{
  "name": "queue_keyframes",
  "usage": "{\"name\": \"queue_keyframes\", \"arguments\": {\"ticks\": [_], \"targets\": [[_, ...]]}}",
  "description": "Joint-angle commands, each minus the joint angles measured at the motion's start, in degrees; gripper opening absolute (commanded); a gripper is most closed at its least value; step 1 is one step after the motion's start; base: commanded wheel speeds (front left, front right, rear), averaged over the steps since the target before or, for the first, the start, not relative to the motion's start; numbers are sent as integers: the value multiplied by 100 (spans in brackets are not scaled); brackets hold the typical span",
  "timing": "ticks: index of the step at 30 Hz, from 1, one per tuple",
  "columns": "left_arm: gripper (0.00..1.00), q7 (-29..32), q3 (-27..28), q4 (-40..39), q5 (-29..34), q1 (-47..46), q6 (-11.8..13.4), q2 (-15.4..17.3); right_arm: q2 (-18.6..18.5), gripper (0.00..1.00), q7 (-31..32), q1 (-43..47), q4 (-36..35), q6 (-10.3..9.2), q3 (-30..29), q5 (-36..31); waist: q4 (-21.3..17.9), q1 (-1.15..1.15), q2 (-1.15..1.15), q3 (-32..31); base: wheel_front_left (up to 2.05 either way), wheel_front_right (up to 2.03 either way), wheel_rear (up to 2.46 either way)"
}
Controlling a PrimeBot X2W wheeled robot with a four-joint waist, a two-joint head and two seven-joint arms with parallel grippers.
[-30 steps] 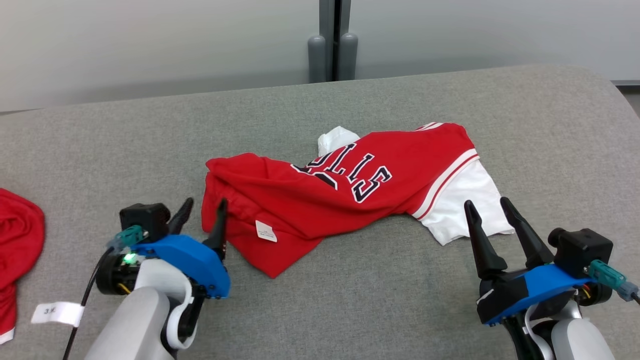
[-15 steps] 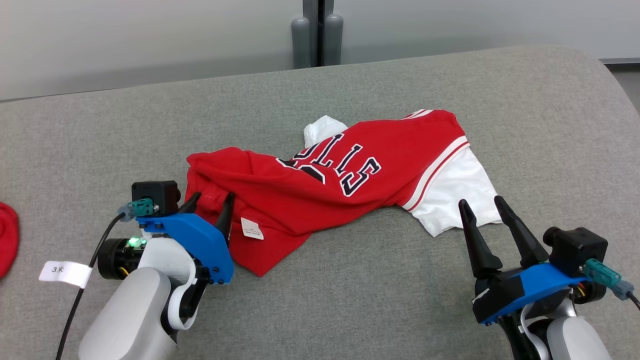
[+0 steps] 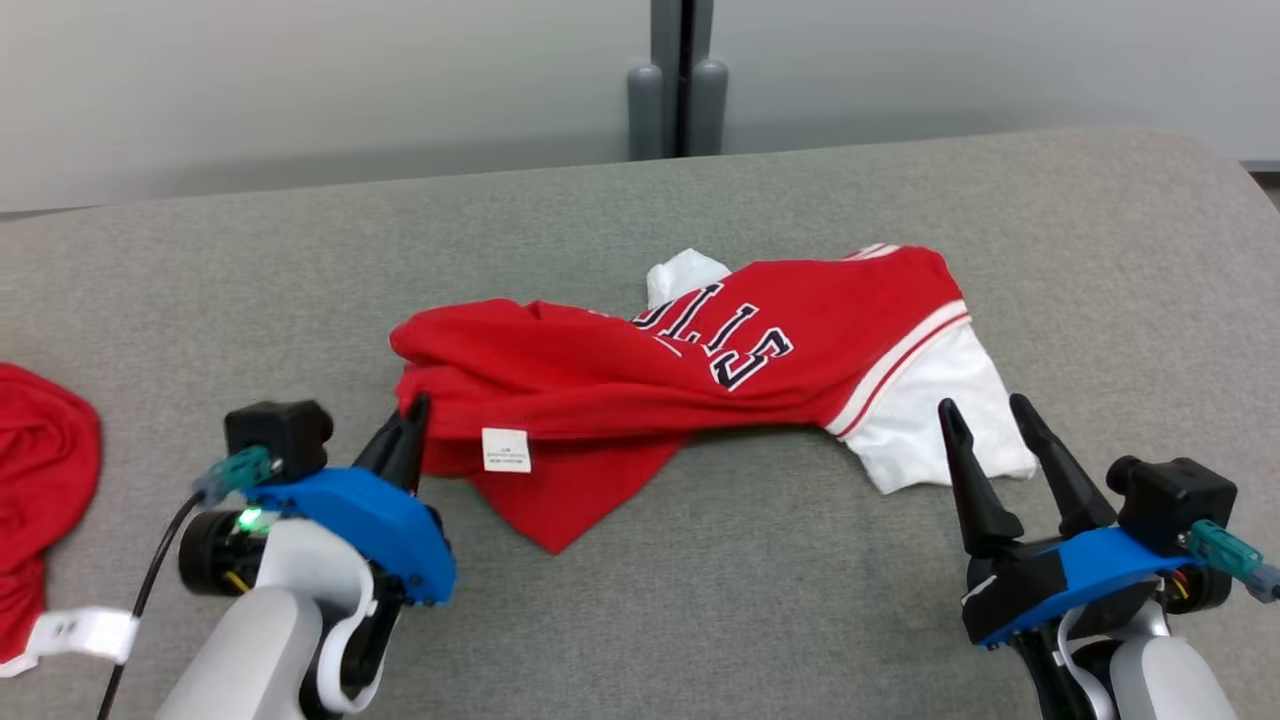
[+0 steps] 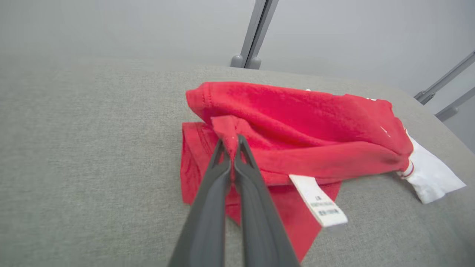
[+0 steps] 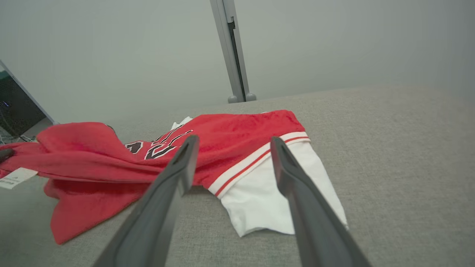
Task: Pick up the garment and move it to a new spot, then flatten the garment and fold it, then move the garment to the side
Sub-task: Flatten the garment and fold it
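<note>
Head view: the jersey [image 3: 640,380] lies crumpled mid-table [image 3: 700,600], well apart from the red cloth [image 3: 40,450] at the far left. Its long axis runs left to right, climbing a touch to the right. The bunched red end sits at my left gripper [image 3: 408,420] and the white sleeve [image 3: 940,420] just ahead of my right gripper [image 3: 982,405]. The lettering reads at a slant from here.

Left wrist view: fingers pressed together, a small peak of red hem nipped between the tips. The tag [image 4: 319,202] hangs free just beside them. It's a thin bite and may be only one layer. If I lift fast it could slip out, or the lower layers could drag and twist.

Right wrist view: fingers spread wide with nothing between them, and the sleeve lies just beyond the tips. Carrying on the left pinch alone would let the right end trail and bunch further, so I'd judge the sleeve end needs a hold too.
</note>
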Motion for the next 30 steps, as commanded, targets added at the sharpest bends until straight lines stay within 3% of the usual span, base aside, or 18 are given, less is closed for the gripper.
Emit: {"name": "queue_keyframes", "arguments": {"ticks": [1, 7, 11, 13, 19, 24, 30], "targets": [[0, -125, 102, -289, -7, 271, 106, 113, -9, 100, 21, 49, -50, 3, -68, -55, 83, 0, 0, -44, 0, 0, 0], [0, -159, 309, -1069, -110, 1031, 463, 314, -9, 100, 119, 124, -134, 3, -178, -100, 259, 0, 0, -135, 0, 0, 0], [0, -151, 360, -1187, -190, 1394, 637, 324, -9, 100, 144, 143, -179, 3, -182, -98, 306, 0, 0, -156, 0, 0, 0], [100, -216, 360, -1072, -214, 1488, 663, 262, -9, 100, 156, 143, -178, 3, -182, -93, 318, 0, 0, -172, 0, 0, 0], [100, -576, 434, -616, -306, 1600, 637, 63, -9, 100, 172, 158, -159, 3, -182, -73, 288, 0, 0, -256, 0, 0, 0], [100, -1206, 558, -268, -376, 1646, 393, -78, -9, 100, 205, 218, -191, 3, -309, -125, 261, 0, 0, -364, 0, 0, 0], [100, -2142, 579, -29, -61, 1408, -2, 2, -9, 100, 253, 331, -168, 3, -547, -224, 245, 0, 0, -531, 0, 0, 0]]}}
